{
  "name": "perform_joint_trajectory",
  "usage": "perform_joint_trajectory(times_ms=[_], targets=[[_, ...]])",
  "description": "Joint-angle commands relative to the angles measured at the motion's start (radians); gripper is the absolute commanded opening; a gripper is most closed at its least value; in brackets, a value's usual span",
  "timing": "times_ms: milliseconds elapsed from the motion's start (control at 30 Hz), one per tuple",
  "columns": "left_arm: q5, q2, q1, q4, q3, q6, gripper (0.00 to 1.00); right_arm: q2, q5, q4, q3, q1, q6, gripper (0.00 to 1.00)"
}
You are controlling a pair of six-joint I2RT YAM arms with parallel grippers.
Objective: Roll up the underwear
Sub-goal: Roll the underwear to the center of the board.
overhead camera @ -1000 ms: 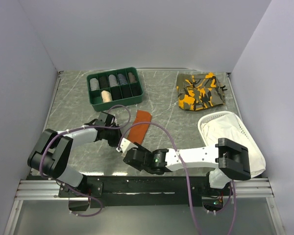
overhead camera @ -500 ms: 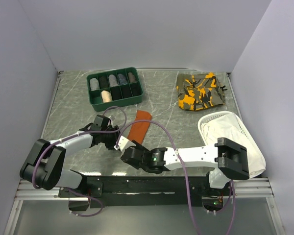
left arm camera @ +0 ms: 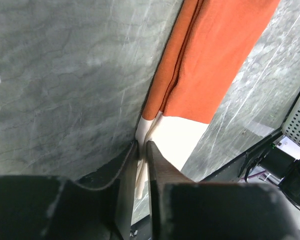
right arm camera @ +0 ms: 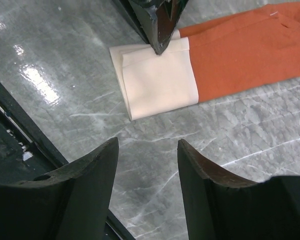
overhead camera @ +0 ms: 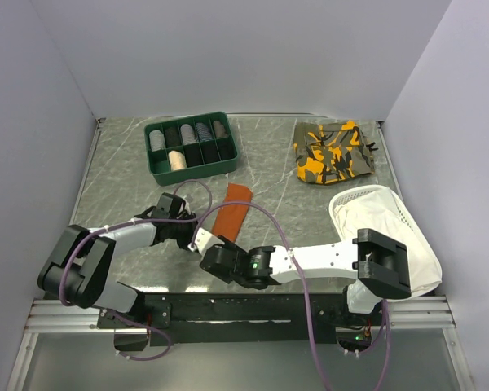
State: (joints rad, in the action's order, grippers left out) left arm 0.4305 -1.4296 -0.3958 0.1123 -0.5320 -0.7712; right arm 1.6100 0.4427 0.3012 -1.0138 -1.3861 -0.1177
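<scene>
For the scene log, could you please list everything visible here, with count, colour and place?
underwear: one, rust-orange with cream waistband, folded into a strip, table centre
tray: one, green, rear left, holding rolled items
camouflage garment: one, orange-olive, rear right
cloth: one, white, right edge
table: one, grey marbled
left hand: one, black, pinching the waistband's edge
right hand: one, black, open, above the table beside the waistband

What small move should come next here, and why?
Probably the left tool should turn the cream end over onto the orange part: it seems pinched on that end's edge, the underwear lies flat, unrolled, and the right tool hovers open.
</scene>
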Motion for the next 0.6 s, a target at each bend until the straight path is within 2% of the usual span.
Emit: perform_joint_trajectory(times_ms=[0,267,567], targets=[[-0.038,-0.018,0.000,0.059,0.015,0.032,0.19,0.018,-0.002,-0.034,-0.043,-0.017,0.009,0.58],[-0.050,-0.041,-0.002,0.099,-0.028,0.046,0.13,0.082,-0.001,-0.097,-0.054,-0.031,0.073,0.57],[-0.047,-0.045,-0.002,0.099,-0.028,0.047,0.13,0.174,0.001,-0.137,-0.081,-0.030,0.130,0.57]])
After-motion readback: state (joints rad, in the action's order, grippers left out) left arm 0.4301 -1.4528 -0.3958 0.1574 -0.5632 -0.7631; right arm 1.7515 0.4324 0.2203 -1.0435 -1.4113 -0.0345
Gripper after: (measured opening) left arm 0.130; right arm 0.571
